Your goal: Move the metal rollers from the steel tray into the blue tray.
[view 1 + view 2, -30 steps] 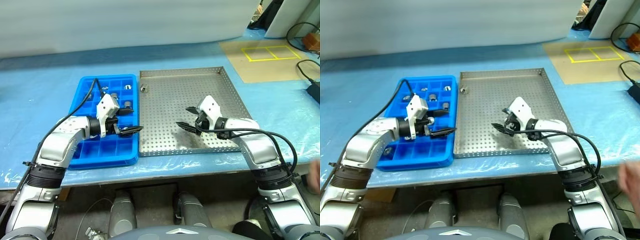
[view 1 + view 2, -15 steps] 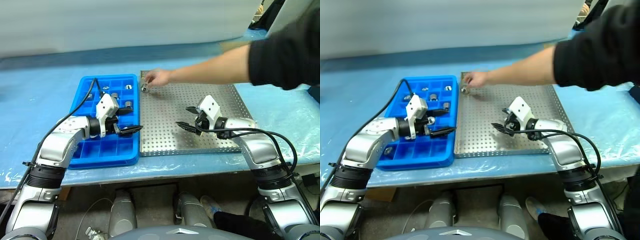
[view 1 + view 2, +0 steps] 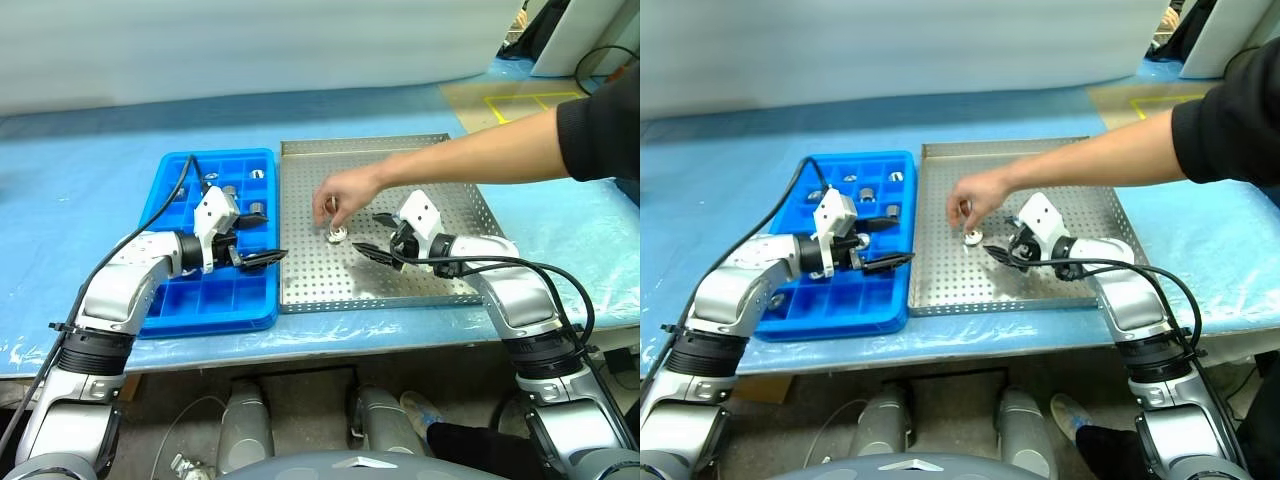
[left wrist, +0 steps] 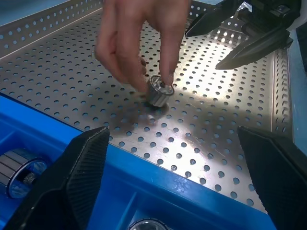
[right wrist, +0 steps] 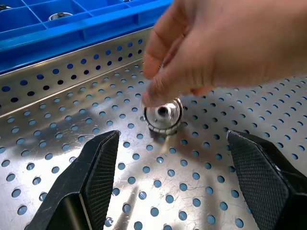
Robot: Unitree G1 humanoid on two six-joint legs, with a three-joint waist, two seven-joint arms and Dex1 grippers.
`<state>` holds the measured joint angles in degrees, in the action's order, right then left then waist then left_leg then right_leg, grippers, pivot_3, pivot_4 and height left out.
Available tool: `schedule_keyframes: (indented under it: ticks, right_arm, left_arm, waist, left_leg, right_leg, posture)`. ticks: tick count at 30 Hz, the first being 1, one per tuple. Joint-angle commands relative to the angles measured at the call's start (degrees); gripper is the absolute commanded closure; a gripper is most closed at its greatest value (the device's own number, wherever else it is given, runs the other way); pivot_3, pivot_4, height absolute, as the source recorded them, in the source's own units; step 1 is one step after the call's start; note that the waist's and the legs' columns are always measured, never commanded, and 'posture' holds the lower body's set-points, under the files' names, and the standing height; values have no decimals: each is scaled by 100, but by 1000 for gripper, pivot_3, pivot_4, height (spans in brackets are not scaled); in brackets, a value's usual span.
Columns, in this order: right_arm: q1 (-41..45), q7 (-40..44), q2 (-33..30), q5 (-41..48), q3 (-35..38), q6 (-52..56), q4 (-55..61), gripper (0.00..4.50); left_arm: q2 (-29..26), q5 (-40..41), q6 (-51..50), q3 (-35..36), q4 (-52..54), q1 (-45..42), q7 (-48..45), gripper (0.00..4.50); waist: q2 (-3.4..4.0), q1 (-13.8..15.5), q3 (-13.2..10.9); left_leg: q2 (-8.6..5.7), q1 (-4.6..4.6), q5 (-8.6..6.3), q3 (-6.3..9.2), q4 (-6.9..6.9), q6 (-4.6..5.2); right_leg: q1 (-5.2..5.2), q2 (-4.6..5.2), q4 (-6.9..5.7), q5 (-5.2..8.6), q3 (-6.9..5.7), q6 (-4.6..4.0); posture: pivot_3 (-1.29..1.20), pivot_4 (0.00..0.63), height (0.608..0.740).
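Note:
A person's hand (image 3: 341, 197) reaches in from the right and holds one metal roller (image 3: 337, 236) by the fingertips, at or just above the floor of the steel tray (image 3: 330, 285). That roller (image 5: 163, 114) lies just ahead of my right gripper (image 3: 372, 234), which hovers open over the tray's middle. My left gripper (image 3: 258, 241) stands open and empty over the right edge of the blue tray (image 3: 205, 300), facing the roller (image 4: 158, 91). Several more rollers (image 3: 256, 208) sit in the blue tray's far compartments.
The person's arm and dark sleeve (image 3: 600, 125) cross above the steel tray's far right part. Both trays rest on a table covered in blue sheeting (image 3: 80, 190). A yellow tape marking (image 3: 515, 103) lies at the far right.
The person's hand has carried the roller from the steel tray's far left corner to its middle, between my two grippers. Neither gripper has moved.

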<state>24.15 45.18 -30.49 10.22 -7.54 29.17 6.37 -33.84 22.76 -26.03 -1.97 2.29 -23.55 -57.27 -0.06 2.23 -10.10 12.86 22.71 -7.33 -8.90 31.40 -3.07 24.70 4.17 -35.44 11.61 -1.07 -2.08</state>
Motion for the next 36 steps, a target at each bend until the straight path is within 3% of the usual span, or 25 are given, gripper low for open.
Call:
schedule_keyframes:
  ticks: [1,27,36]
  right_arm:
    - [80,-3,-43,25,56,-32,155,777]
    - [240,-32,149,-90,-118,-155,-89,777]
    - [1189,-112,891,-433,-505,-853,-1597,777]
  left_arm:
    - [-3,9,125,44,9,-81,-37,24]
    - [48,26,49,35,148,-52,34,24]
    - [117,5,37,-3,149,-101,97,24]
  waist:
    - [0,0,0]
    - [0,1,0]
    - [0,-11,0]
  left_leg:
    - [0,0,0,0,1,0]
    - [0,-1,0,0,8,0]
    - [3,-3,0,1,25,0]
  right_leg:
    - [0,0,0,0,0,0]
    - [-1,0,-9,0,1,0]
    - [2,0,-28,0,2,-1]
  posture:
    - [-180,150,740]
    - [-166,150,740]
    - [-149,150,740]
